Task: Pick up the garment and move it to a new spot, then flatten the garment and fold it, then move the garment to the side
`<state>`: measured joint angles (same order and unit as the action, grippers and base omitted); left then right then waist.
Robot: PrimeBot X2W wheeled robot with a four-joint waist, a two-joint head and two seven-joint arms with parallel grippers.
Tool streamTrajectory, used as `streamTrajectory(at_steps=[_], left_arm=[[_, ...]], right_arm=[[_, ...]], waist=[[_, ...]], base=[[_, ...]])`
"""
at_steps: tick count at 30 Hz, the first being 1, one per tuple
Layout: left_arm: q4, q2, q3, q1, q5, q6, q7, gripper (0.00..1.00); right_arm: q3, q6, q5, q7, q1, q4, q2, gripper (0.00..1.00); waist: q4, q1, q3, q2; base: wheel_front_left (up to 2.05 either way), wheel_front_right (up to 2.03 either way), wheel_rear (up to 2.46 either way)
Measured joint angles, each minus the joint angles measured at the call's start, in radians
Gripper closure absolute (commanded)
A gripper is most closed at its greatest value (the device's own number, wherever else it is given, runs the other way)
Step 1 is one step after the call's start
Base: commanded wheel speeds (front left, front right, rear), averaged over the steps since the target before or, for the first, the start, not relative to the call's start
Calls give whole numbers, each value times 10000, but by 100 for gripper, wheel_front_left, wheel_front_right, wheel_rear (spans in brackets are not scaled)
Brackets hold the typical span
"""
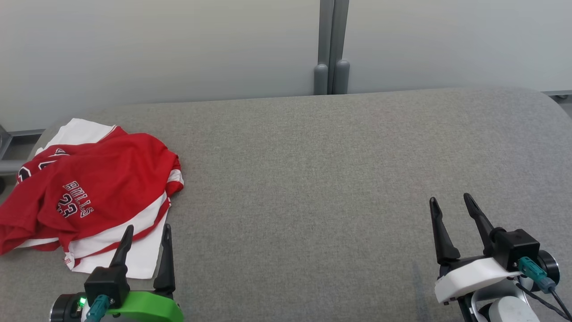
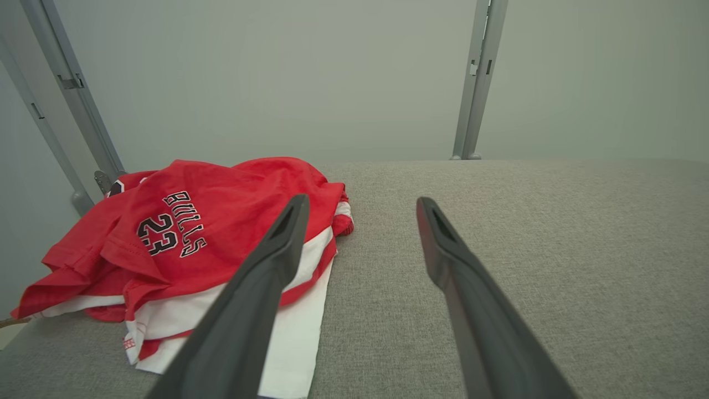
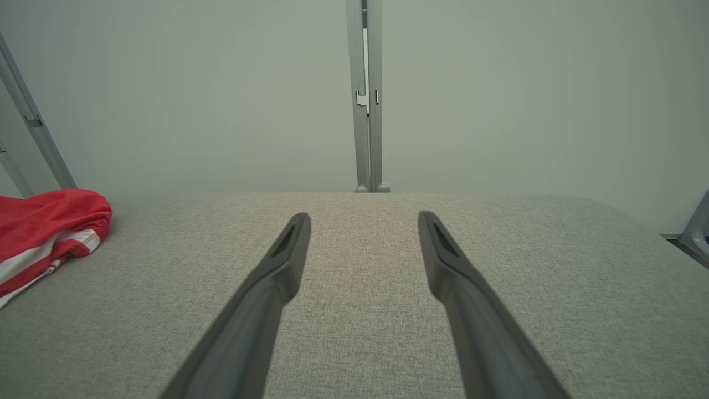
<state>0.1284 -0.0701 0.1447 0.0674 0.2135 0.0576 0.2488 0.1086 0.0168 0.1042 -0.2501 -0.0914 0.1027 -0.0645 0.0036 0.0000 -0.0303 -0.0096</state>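
Close by, the left gripper (image 1: pixel 148 228) and right gripper (image 1: pixel 449 198) have their fingers wide apart, holding nothing. Just past the left one, the red and white garment (image 1: pixel 89 188) lies bunched at the left edge of the grey table (image 1: pixel 313 179), maybe in layers. A pinch on one layer could let it slip off.

The left jaws are two long, tapering black fingers (image 1: pixel 166 257) on a black block, above a bright green wrist shell (image 1: pixel 147 308) with a teal cable plug (image 1: pixel 99 307) and a small green light (image 1: pixel 82 302). The right jaws match, on a white wrist shell (image 1: pixel 473 273) with its own teal plug (image 1: pixel 532 269).
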Motion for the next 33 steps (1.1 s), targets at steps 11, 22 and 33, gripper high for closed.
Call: streamTrajectory(at_steps=[11,22,33], left_arm=[[240,63,-67,50,27,-6,0,0],[257,132,-88,50,25,-56,0,0],[307,159,-86,49,13,-138,0,0]], right_arm=[[-19,6,0,0,0,75,4,0],[-50,36,0,0,0,121,13,0],[-96,86,0,0,0,134,21,0]], waist=[[45,0,-109,0],[42,0,-133,0],[68,0,-133,0]], base=[[0,0,0],[0,0,0],[0,0,0]])
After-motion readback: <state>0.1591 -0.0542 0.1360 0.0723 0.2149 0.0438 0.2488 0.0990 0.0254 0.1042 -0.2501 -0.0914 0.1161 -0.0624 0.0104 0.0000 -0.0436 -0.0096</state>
